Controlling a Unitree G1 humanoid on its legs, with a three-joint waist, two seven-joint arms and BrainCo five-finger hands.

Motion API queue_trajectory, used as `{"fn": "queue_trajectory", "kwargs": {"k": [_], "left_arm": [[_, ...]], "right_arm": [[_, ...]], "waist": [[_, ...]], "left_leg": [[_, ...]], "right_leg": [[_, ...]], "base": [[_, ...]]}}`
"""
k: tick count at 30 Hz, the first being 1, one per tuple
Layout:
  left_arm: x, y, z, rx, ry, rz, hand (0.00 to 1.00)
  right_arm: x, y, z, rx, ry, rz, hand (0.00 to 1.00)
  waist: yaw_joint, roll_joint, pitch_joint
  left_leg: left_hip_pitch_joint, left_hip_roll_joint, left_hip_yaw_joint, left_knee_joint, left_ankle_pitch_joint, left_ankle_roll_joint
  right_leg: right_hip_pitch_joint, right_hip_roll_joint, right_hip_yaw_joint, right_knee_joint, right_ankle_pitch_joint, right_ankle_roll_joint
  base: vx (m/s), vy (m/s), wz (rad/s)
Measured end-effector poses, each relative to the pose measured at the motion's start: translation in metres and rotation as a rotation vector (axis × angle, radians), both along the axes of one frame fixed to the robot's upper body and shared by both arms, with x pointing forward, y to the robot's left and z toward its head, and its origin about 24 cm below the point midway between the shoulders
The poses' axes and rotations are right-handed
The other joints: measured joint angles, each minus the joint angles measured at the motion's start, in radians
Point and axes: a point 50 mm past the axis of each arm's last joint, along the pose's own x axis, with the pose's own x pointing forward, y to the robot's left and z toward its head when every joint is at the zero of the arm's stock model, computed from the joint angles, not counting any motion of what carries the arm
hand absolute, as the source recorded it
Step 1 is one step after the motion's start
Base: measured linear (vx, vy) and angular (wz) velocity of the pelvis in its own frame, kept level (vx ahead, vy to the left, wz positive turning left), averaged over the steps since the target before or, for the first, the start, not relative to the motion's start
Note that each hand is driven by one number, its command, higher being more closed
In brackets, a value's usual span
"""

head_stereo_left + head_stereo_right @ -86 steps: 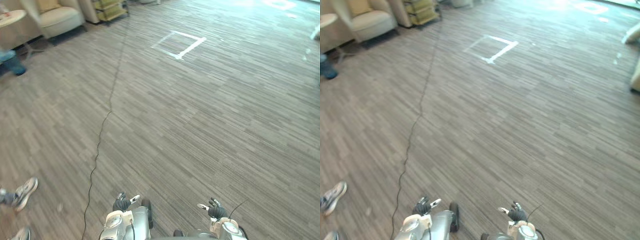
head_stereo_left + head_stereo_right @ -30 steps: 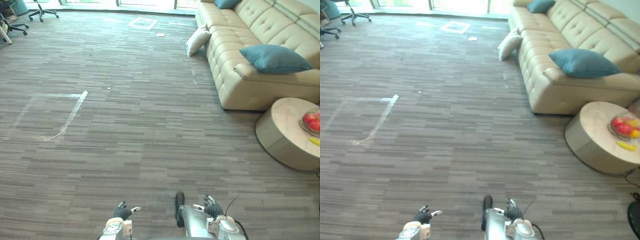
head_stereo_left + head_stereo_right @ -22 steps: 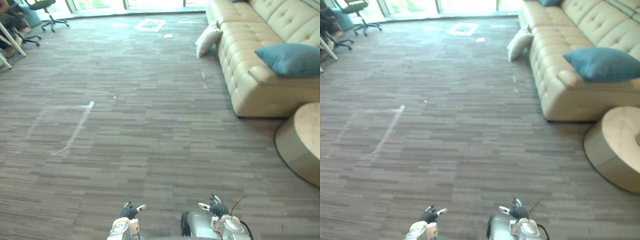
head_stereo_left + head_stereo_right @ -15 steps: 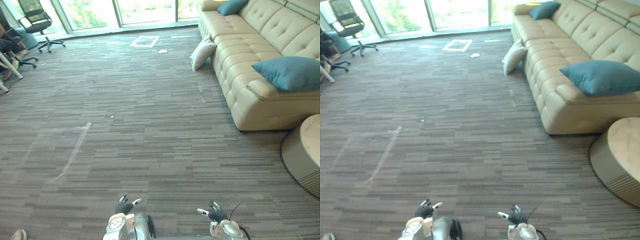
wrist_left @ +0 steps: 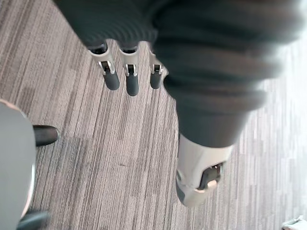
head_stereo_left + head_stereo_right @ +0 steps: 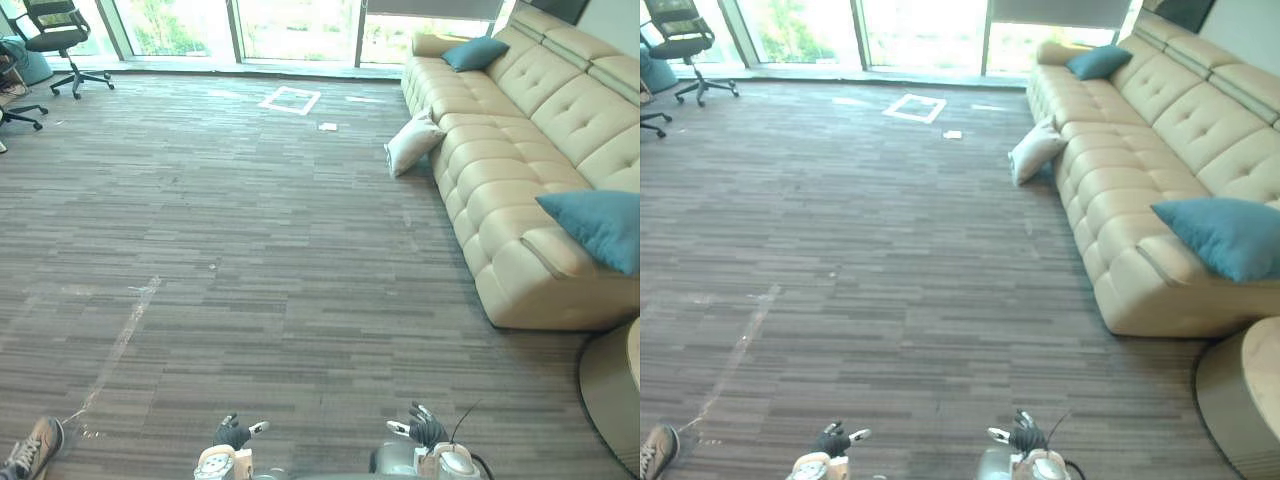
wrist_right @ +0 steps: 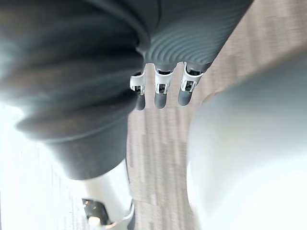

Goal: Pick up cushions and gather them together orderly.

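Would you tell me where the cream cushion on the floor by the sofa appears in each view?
Left eye view: cream cushion, upper right of centre, leaning on the sofa front.
Right eye view: same cushion, upper centre-right.
Wrist views: they face nearby carpet.
Shared landmark: white tape square on the carpet, to its left.

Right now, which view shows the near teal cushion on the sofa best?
Right eye view: the near teal cushion lies on the sofa almost whole, with its pointed corner and lower edge clear. The left eye view cuts off its right part at the frame edge. The wrist views face the carpet.
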Motion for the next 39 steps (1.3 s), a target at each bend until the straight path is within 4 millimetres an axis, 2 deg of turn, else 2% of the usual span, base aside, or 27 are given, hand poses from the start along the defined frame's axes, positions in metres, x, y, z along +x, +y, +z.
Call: {"fn": "queue_trajectory", "kwargs": {"k": [1,2,3,5,6,7,8,9,12,14,15,17,18,19,20,21,23,24,25,26,28,29,32,34,36,38,39], "left_arm": [[0.002,-0.001,0.001,-0.003,-0.006,-0.006,0.0],[0.003,-0.001,0.001,-0.004,-0.011,-0.002,0.0],[0.003,-0.002,0.001,-0.007,-0.01,0.002,0.0],[-0.001,-0.011,-0.001,-0.038,-0.008,0.034,0.0],[0.0,-0.011,-0.001,-0.042,-0.013,0.048,0.0],[0.001,-0.012,-0.001,-0.046,-0.013,0.054,0.0],[0.002,-0.014,-0.001,-0.059,-0.021,0.077,0.0],[0.002,-0.013,0.0,-0.066,-0.034,0.107,0.0],[0.006,-0.005,0.004,-0.048,-0.061,0.111,0.0],[0.01,-0.003,0.006,-0.045,-0.087,0.121,0.0],[0.012,-0.001,0.008,-0.043,-0.102,0.127,0.0],[0.012,0.0,0.008,-0.035,-0.106,0.125,0.0],[0.011,-0.002,0.008,-0.034,-0.102,0.111,0.0],[0.012,-0.004,0.008,-0.032,-0.101,0.088,0.0],[0.011,-0.004,0.008,-0.031,-0.1,0.083,0.0],[0.01,0.005,0.008,-0.004,-0.091,0.071,0.0],[0.007,0.007,0.007,0.005,-0.075,0.061,0.0],[0.007,0.015,0.008,0.029,-0.072,0.049,0.0],[0.007,0.016,0.008,0.03,-0.072,0.049,0.0],[0.001,0.017,0.005,0.036,-0.036,0.043,0.0],[-0.002,0.012,0.002,0.031,-0.019,0.02,0.0],[-0.002,0.007,0.001,0.022,-0.008,-0.002,0.0],[0.001,0.003,0.002,0.011,-0.014,-0.006,0.0],[0.002,0.001,0.002,0.011,-0.015,-0.025,0.0],[-0.001,0.005,0.001,0.018,-0.009,-0.026,0.0],[-0.007,-0.002,-0.001,-0.003,0.007,-0.006,0.0],[-0.011,-0.003,-0.003,-0.013,0.012,0.028,0.0]], "right_arm": [[0.001,0.003,0.0,0.008,-0.001,-0.001,0.0],[0.003,0.003,0.001,0.015,-0.008,-0.01,0.0],[0.004,0.002,0.001,0.013,-0.013,-0.008,0.0],[0.009,0.002,0.004,0.007,-0.026,-0.003,0.0],[0.01,-0.001,0.004,0.004,-0.027,-0.018,0.0],[0.009,-0.002,0.004,0.003,-0.027,-0.022,0.0],[0.009,-0.006,0.005,-0.005,-0.024,-0.027,0.0],[0.006,-0.007,0.003,-0.009,-0.007,-0.029,0.0],[0.0,-0.003,-0.001,0.004,0.025,-0.033,0.0],[-0.004,-0.002,-0.004,0.004,0.049,-0.036,0.0],[-0.004,-0.001,-0.004,0.005,0.05,-0.038,0.0],[-0.007,0.0,-0.006,0.008,0.06,-0.041,0.0],[-0.01,-0.002,-0.006,0.0,0.066,-0.039,0.0],[-0.012,-0.003,-0.007,-0.012,0.077,-0.014,0.0],[-0.013,-0.002,-0.008,-0.01,0.08,-0.008,0.0],[-0.02,0.005,-0.011,0.008,0.098,-0.009,0.0],[-0.022,0.006,-0.011,0.013,0.098,-0.011,0.0],[-0.021,0.012,-0.011,0.032,0.095,-0.019,0.0],[-0.021,0.012,-0.011,0.032,0.095,-0.019,0.0],[-0.018,0.012,-0.01,0.031,0.087,-0.008,0.0],[-0.017,0.007,-0.009,0.017,0.076,-0.003,0.0],[-0.012,0.005,-0.006,0.011,0.055,0.002,0.0],[0.0,0.005,-0.002,0.009,0.014,0.004,0.0],[0.004,0.005,0.0,0.009,-0.002,0.005,0.0],[0.002,0.008,-0.001,0.017,0.01,0.003,0.0],[0.006,0.005,0.0,0.011,0.001,0.0,0.0],[0.005,0.003,0.0,0.008,0.002,-0.004,0.0]], "waist": [[-0.014,-0.019,-0.002],[-0.021,-0.029,0.004],[-0.022,-0.022,0.003],[-0.013,0.014,-0.004],[-0.016,0.04,-0.003],[-0.019,0.048,-0.001],[-0.02,0.064,0.009],[-0.014,0.076,0.019],[0.003,0.052,0.033],[0.028,0.047,0.032],[0.035,0.043,0.033],[0.036,0.034,0.035],[0.038,0.047,0.027],[0.05,0.051,0.021],[0.052,0.045,0.018],[0.05,0.01,-0.006],[0.041,-0.01,-0.027],[0.041,-0.054,-0.018],[0.04,-0.054,-0.017],[0.036,-0.054,-0.009],[0.034,-0.032,0.004],[0.024,-0.019,0.006],[0.012,-0.008,0.014],[0.003,-0.008,0.017],[-0.01,-0.039,0.007],[-0.009,-0.014,-0.002],[-0.007,0.003,-0.011]], "left_leg": [[0.032,-0.01,-0.017,-0.029,-0.027,-0.018],[0.075,-0.018,-0.037,-0.04,-0.067,-0.009],[0.084,-0.012,-0.045,-0.035,-0.076,0.002],[0.044,0.024,-0.05,0.155,-0.076,0.002],[-0.041,0.054,-0.066,0.379,-0.041,-0.073],[-0.072,0.064,-0.075,0.455,-0.02,-0.11],[-0.174,0.108,-0.103,0.725,0.097,-0.245],[-0.243,0.163,-0.065,0.92,0.102,-0.244],[-0.33,0.196,0.037,1.007,0.048,-0.181],[-0.416,0.193,0.13,0.887,-0.006,-0.141],[-0.467,0.165,0.147,0.681,-0.009,-0.144],[-0.479,0.098,0.118,0.353,0.043,-0.148],[-0.503,0.076,0.07,0.164,0.117,-0.183],[-0.54,0.069,0.039,0.179,0.222,-0.184],[-0.54,0.058,0.033,0.188,0.253,-0.166],[-0.534,0.013,0.035,0.196,0.266,-0.072],[-0.528,-0.015,0.038,0.212,0.228,-0.038],[-0.441,-0.063,0.046,0.187,0.18,-0.021],[-0.435,-0.064,0.045,0.185,0.178,-0.018],[-0.315,-0.082,0.031,0.148,0.14,-0.004],[-0.197,-0.08,0.017,0.085,0.125,0.005],[-0.086,-0.067,0.005,0.013,0.118,0.016],[-0.017,-0.027,0.005,-0.009,0.077,0.017],[0.012,-0.007,0.008,-0.015,0.052,0.014],[0.09,-0.032,0.0,-0.048,-0.007,-0.018],[0.124,-0.01,-0.002,0.006,-0.041,-0.026],[0.083,0.012,0.001,0.153,-0.041,-0.028]], "right_leg": [[0.001,-0.009,0.005,-0.281,0.109,0.03],[-0.027,-0.014,0.033,-0.256,0.203,0.013],[-0.034,-0.004,0.041,-0.225,0.212,-0.001],[-0.047,0.023,0.05,-0.1,0.135,-0.093],[-0.004,0.041,0.029,-0.101,0.095,-0.1],[0.014,0.047,0.022,-0.106,0.085,-0.108],[0.091,0.079,0.013,-0.128,0.046,-0.136],[0.183,0.115,0.018,-0.16,0.008,-0.156],[0.348,0.125,0.046,-0.248,-0.023,-0.168],[0.446,0.12,0.086,-0.344,-0.015,-0.152],[0.509,0.105,0.103,-0.406,-0.015,-0.135],[0.569,0.079,0.116,-0.459,-0.029,-0.112],[0.605,0.077,0.127,-0.509,-0.039,-0.092],[0.632,0.072,0.143,-0.53,-0.06,-0.06],[0.64,0.063,0.143,-0.53,-0.068,-0.048],[0.627,0.016,0.144,-0.46,-0.09,-0.015],[0.513,-0.01,0.167,-0.215,-0.094,0.002],[0.381,-0.048,0.215,0.151,-0.002,0.107],[0.374,-0.05,0.218,0.169,0.002,0.112],[0.304,-0.071,0.204,0.406,0.015,0.113],[0.264,-0.078,0.147,0.492,-0.02,0.042],[0.194,-0.07,0.087,0.467,-0.071,-0.008],[0.059,-0.025,0.03,0.242,-0.089,-0.014],[0.015,-0.003,0.008,-0.055,-0.002,-0.001],[-0.002,-0.017,0.027,-0.348,0.147,0.013],[-0.023,0.008,0.048,-0.225,0.227,-0.03],[-0.015,0.016,0.043,-0.178,0.205,-0.084]], "base": [[0.67,-0.261,0.58],[0.56,-0.23,0.48],[0.72,-0.272,0.08],[0.64,-0.26,-0.07],[0.46,-0.222,0.05],[0.74,-0.296,0.12],[0.65,-0.188,-0.02],[0.65,-0.188,-0.1],[0.54,-0.095,-0.37],[0.49,-0.045,-0.64],[0.53,0.067,-0.53],[0.55,0.11,-0.31],[0.56,0.206,-0.37],[0.58,0.253,-0.39],[0.74,0.325,-0.31],[0.51,0.212,-0.03],[0.69,0.254,0.17],[0.73,0.273,0.24],[0.83,0.27,0.28],[0.36,0.09,0.12],[0.55,0.102,0.15],[0.53,0.065,0.18],[0.53,-0.061,0.15],[0.49,-0.132,0.19],[0.62,-0.226,0.3],[0.65,-0.234,-0.1],[0.45,-0.182,-0.23]]}}
